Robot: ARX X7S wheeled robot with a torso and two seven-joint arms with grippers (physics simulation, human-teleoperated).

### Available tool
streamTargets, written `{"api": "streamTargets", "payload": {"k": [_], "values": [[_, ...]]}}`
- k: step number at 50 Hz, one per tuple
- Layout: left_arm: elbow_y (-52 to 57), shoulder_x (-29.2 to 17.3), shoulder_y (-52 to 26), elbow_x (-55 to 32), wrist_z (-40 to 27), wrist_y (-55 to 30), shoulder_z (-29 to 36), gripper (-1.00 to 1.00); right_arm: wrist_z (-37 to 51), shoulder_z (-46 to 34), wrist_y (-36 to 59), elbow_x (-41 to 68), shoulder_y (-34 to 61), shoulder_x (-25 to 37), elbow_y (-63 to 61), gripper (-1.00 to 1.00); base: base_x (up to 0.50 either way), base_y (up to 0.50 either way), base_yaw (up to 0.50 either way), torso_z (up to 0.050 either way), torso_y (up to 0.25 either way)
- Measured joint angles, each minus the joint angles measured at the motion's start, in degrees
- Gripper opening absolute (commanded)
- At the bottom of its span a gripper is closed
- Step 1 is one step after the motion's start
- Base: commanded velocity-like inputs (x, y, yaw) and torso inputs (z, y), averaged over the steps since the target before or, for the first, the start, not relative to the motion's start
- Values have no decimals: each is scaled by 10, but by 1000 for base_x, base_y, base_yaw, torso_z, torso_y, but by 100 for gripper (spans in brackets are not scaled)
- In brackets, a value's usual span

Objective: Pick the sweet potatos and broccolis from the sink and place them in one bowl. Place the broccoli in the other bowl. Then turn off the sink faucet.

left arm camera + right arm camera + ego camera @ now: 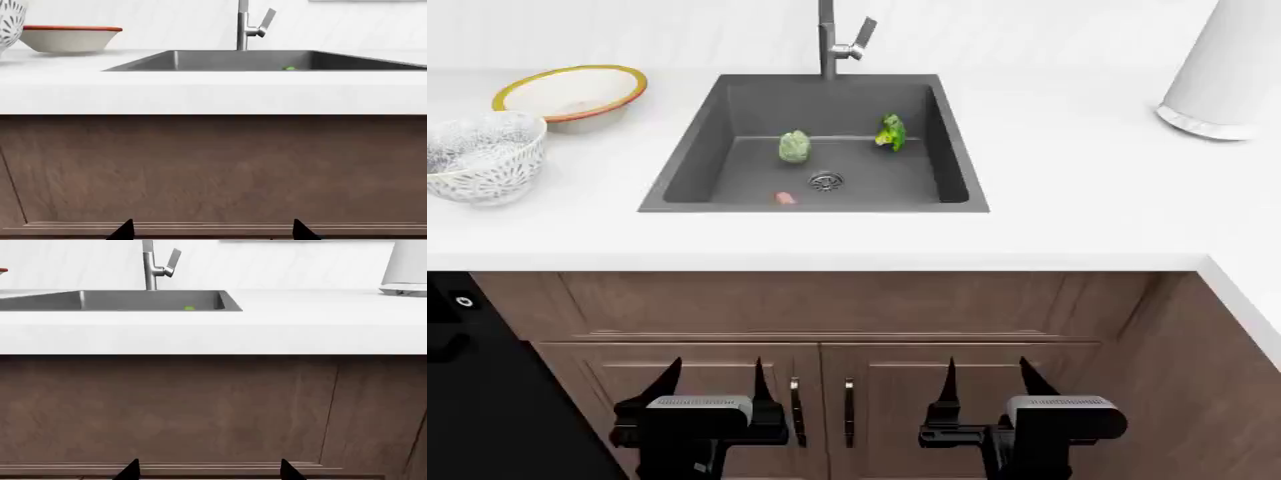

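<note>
Left gripper [713, 385] and right gripper [988, 385]: jaws spread, empty, touching nothing, low before the cabinet doors [827, 400], well short of the sink [681, 190]. In the sink: two broccoli pieces [794, 147] [890, 132] behind the drain, sweet potato [785, 198] just left of it. Both bowls [571, 92] [483, 157] stand left of the sink; faucet [834, 40] behind it.

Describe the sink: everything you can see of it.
The sink is a dark grey, matte, rectangular single basin set into the white countertop, with sloping walls and a round metal drain near the front of its floor. A pale green vegetable, a leafy green broccoli and a small pinkish piece lie inside. A brushed-metal faucet with a side lever stands behind its back rim. No water stream is discernible. Both grippers are low, before the cabinet, far from it.
</note>
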Motion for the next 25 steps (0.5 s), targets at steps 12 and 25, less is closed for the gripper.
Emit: {"api": "streamTargets", "payload": {"k": [12,25], "values": [[1,-14,2,-12,-14,0,14,100,20,-19,2,8,2,14,3,100,0,0,0,0,0],[1,-28,0,-23,-36,-9,29,100,37,-36,-2,25,3,28,5,100,0,1,0,0,0]]}}
